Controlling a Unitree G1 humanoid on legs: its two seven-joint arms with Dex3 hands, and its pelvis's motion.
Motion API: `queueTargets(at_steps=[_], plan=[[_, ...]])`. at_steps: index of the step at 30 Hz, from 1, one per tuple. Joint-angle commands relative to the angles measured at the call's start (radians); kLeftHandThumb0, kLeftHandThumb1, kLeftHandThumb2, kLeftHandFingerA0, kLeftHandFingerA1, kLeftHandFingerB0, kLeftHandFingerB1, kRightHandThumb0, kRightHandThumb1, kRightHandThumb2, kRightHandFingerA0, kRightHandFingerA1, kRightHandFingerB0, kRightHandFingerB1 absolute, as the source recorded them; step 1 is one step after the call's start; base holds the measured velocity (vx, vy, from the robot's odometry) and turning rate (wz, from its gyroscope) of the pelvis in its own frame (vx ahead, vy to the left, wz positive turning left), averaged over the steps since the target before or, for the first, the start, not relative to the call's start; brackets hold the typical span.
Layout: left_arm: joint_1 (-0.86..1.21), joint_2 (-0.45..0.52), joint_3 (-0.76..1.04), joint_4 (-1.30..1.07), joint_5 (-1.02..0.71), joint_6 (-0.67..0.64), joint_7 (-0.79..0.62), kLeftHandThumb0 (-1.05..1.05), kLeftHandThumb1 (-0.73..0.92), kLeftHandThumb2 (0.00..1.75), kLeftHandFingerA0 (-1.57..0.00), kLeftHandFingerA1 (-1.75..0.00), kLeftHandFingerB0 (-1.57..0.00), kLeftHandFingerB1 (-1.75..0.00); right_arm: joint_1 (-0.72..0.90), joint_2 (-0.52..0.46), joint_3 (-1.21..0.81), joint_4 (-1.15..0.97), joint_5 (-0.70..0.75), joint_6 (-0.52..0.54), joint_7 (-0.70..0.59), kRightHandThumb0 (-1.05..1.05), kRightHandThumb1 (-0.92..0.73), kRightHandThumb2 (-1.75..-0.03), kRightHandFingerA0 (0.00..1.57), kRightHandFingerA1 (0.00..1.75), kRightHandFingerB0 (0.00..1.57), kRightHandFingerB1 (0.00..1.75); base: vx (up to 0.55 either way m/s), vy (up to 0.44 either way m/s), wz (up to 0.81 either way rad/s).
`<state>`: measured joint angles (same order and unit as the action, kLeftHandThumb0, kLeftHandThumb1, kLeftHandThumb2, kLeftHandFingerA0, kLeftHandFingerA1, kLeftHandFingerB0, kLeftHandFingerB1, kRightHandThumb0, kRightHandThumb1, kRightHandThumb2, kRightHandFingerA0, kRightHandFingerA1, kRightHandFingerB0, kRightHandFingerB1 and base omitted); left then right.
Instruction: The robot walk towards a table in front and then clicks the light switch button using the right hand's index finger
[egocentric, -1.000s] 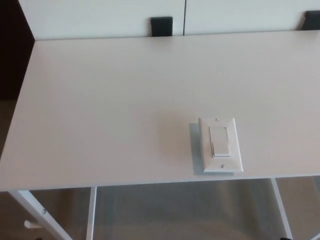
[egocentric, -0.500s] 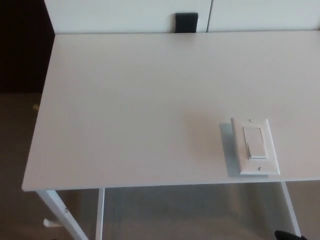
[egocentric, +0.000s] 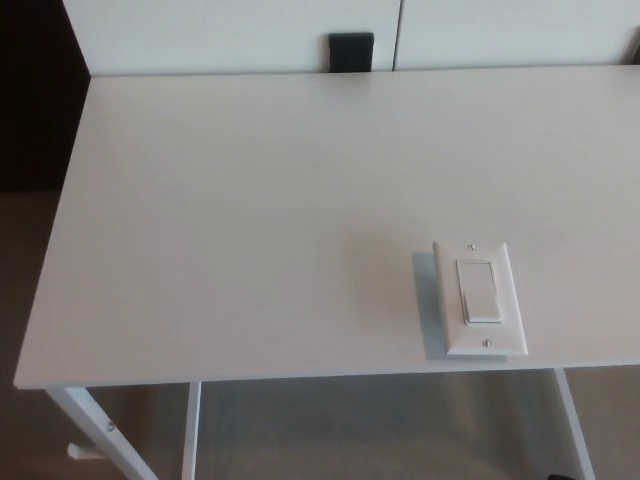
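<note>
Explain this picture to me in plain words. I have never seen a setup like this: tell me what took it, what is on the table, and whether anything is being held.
The picture comes from a camera on the head of a humanoid robot, looking down at what stands in front of it. It has two arms with black three-fingered hands, but neither hand shows here, so nothing is seen being held.

What fills the view is a white table with thin white legs. Near its front edge, toward the picture's right, lies a light switch: a white wall plate lying flat, with a rocker button in its middle and a small screw above and below it. Nothing else is on the tabletop.

Behind the table are white panels with a small black block at the table's far edge; what it is I cannot tell. Brownish floor shows below.
</note>
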<state>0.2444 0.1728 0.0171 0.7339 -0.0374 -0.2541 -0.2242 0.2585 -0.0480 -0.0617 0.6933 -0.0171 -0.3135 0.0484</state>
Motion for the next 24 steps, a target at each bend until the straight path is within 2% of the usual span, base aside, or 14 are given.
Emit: queueTargets(at_steps=[1, 2, 3, 4, 8, 9, 10, 12, 13, 15, 17, 21, 24], plan=[[-0.005, 0.021, 0.002, -0.006, 0.009, 0.032, -0.014, -0.48, 0.31, 1.12, 0.00, -0.90, 0.00, -0.57, -0.008, -0.018, 0.000, -0.011, -0.013, -0.012, -0.017, 0.00, -0.41, -0.76, 0.36, 0.71, 0.31, 0.63, 0.00, 0.000, 0.00], [-0.010, 0.021, 0.005, -0.009, 0.004, 0.036, -0.019, -0.48, 0.31, 1.11, 0.00, -0.90, 0.00, -0.57, -0.020, -0.019, -0.001, -0.008, -0.012, -0.009, -0.016, -0.01, -0.32, -0.90, 0.36, 0.69, 0.32, 0.65, 0.00, 0.000, 0.00], [-0.015, 0.022, 0.005, -0.007, 0.004, 0.036, -0.019, -0.49, 0.30, 1.10, 0.00, -0.92, 0.00, -0.58, -0.026, -0.022, 0.002, -0.010, -0.019, -0.003, -0.019, -0.02, -0.32, -0.90, 0.36, 0.68, 0.32, 0.64, 0.00, 0.000, 0.00], [-0.017, 0.021, 0.005, -0.009, 0.002, 0.038, -0.020, -0.54, 0.29, 1.07, -0.08, -0.73, -0.01, -0.58, -0.028, -0.023, 0.002, -0.016, -0.019, 0.011, -0.019, -0.03, -0.33, -0.90, 0.33, 0.67, 0.29, 0.63, 0.00, 0.000, 0.00], [-0.028, 0.022, 0.006, -0.019, 0.000, 0.046, -0.026, -0.55, 0.28, 1.07, -0.08, -0.71, -0.01, -0.59, -0.040, -0.024, -0.003, -0.027, -0.014, 0.024, -0.013, 0.01, -0.34, -0.90, 0.34, 0.67, 0.30, 0.63, 0.00, 0.000, 0.00], [-0.029, 0.022, 0.005, -0.016, 0.005, 0.044, -0.021, -0.54, 0.29, 1.07, -0.09, -0.72, -0.01, -0.59, -0.034, -0.024, -0.001, -0.033, -0.017, 0.026, -0.014, 0.00, -0.34, -0.89, 0.32, 0.65, 0.29, 0.62, 0.00, 0.000, 0.00], [-0.029, 0.022, 0.006, -0.016, 0.008, 0.043, -0.015, -0.54, 0.29, 1.08, -0.10, -0.74, -0.02, -0.60, -0.026, -0.024, 0.003, -0.043, -0.023, 0.027, -0.017, 0.00, -0.45, -0.71, 0.37, 0.68, 0.32, 0.61, 0.00, 0.000, 0.00], [-0.021, 0.022, 0.008, -0.032, 0.006, 0.057, -0.013, -0.53, 0.29, 1.08, -0.10, -0.74, -0.01, -0.59, -0.018, -0.020, 0.004, -0.045, -0.020, 0.014, -0.014, 0.02, -0.45, -0.72, 0.36, 0.69, 0.32, 0.62, 0.00, 0.000, 0.00], [-0.022, 0.023, 0.008, -0.032, 0.006, 0.058, -0.013, -0.52, 0.30, 1.08, -0.10, -0.72, -0.01, -0.58, -0.017, -0.019, 0.004, -0.047, -0.020, 0.015, -0.016, 0.02, -0.36, -0.91, 0.34, 0.66, 0.31, 0.64, 0.00, 0.000, 0.00], [-0.006, 0.030, 0.007, -0.046, 0.007, 0.063, -0.018, -0.51, 0.31, 1.08, -0.10, -0.72, -0.01, -0.57, 0.004, -0.013, 0.016, -0.066, -0.031, 0.004, -0.020, 0.00, -0.33, -0.89, 0.36, 0.68, 0.33, 0.65, 0.00, 0.000, 0.00], [0.002, 0.032, 0.007, -0.048, 0.008, 0.060, -0.017, -0.52, 0.31, 1.08, -0.11, -0.73, -0.01, -0.58, 0.060, -0.002, 0.029, -0.145, -0.015, -0.011, 0.010, -0.03, -0.32, -0.92, 0.38, 0.70, 0.33, 0.66, 0.00, 0.000, 0.00], [-0.008, 0.043, 0.009, -0.060, 0.009, 0.062, -0.018, -0.55, 0.30, 1.08, -0.11, -0.75, -0.02, -0.60, 0.233, -0.009, 0.100, -0.431, -0.005, -0.012, 0.074, -0.07, -0.31, -0.91, 0.42, 0.71, 0.34, 0.67, 0.00, 0.000, 0.00], [-0.018, 0.042, 0.013, -0.067, 0.004, 0.073, -0.015, -0.53, 0.30, 1.09, -0.11, -0.74, -0.02, -0.60, 0.360, -0.063, 0.141, -0.649, 0.012, -0.044, 0.134, -0.15, -0.27, -0.88, 0.44, 0.73, 0.38, 0.69, 0.00, 0.000, 0.00]])
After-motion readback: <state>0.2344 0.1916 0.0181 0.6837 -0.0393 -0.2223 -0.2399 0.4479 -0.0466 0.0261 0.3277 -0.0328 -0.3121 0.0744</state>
